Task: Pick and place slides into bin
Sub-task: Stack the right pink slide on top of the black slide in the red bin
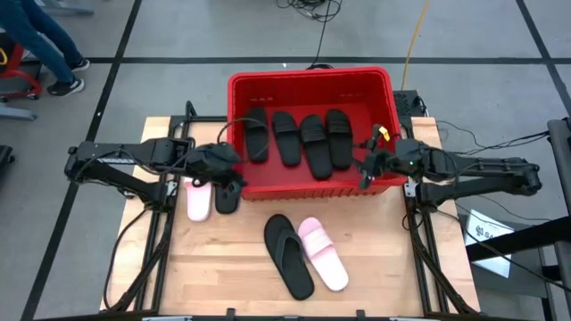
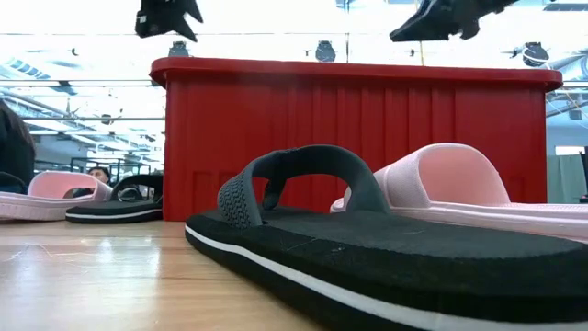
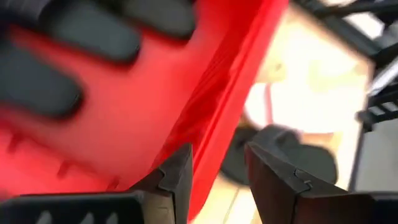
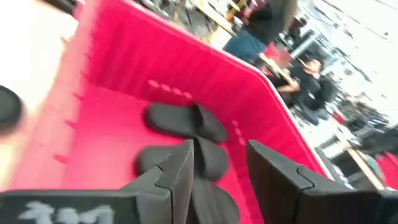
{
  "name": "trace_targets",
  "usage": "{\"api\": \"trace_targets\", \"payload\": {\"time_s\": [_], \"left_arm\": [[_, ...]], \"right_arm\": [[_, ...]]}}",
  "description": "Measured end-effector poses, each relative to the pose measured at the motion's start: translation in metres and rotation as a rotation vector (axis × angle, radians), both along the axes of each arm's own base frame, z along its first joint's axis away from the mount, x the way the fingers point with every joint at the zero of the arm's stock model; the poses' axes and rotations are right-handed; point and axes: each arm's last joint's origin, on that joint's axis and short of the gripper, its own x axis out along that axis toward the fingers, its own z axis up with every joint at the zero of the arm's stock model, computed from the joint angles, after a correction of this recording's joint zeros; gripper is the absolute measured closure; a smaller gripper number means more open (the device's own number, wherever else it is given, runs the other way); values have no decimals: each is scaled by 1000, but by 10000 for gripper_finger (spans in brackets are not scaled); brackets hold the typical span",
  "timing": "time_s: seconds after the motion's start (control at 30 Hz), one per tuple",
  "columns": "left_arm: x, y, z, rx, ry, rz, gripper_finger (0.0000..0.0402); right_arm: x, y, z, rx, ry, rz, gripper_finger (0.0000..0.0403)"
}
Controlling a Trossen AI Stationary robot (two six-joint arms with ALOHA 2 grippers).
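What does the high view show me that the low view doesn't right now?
Only the high view shows inside the bin: four black slides lie side by side on its floor. It also shows both arms, the left gripper at the bin's near-left corner and the right gripper over its near-right wall, both with jaws open and empty.

Only the low view shows the bin's near wall face on and the room behind it.

Both show four slides on the table: the black thong slide beside a pink slide, and another pink and black pair further left.
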Motion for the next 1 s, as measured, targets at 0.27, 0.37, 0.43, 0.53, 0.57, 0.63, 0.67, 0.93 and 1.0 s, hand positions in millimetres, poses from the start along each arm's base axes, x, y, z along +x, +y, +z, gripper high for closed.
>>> {"api": "trace_targets", "payload": {"time_s": [0.27,0.37,0.43,0.53,0.57,0.63,0.67,0.93,1.0], "left_arm": [[-16,-21,-10,-35,169,-7,261],[-17,-25,-10,-32,173,-16,261],[-17,-26,-10,-31,173,-22,261],[-17,-26,-10,-31,174,-23,261],[-17,-26,-10,-31,174,-23,261],[-18,-26,-10,-30,180,-22,261],[-18,-26,-10,-30,181,-22,261],[-18,-26,-10,-21,181,-34,261],[-18,-26,-10,-21,181,-35,261]], "right_arm": [[-3,36,-18,89,164,173,268],[-1,49,-24,77,220,247,270],[1,59,-28,76,244,292,270],[5,73,-34,72,282,357,270],[6,79,-36,68,298,383,270],[8,89,-42,66,333,442,270],[9,94,-45,59,352,462,270],[21,123,-73,10,497,545,271],[24,129,-79,-1,525,559,271]]}}
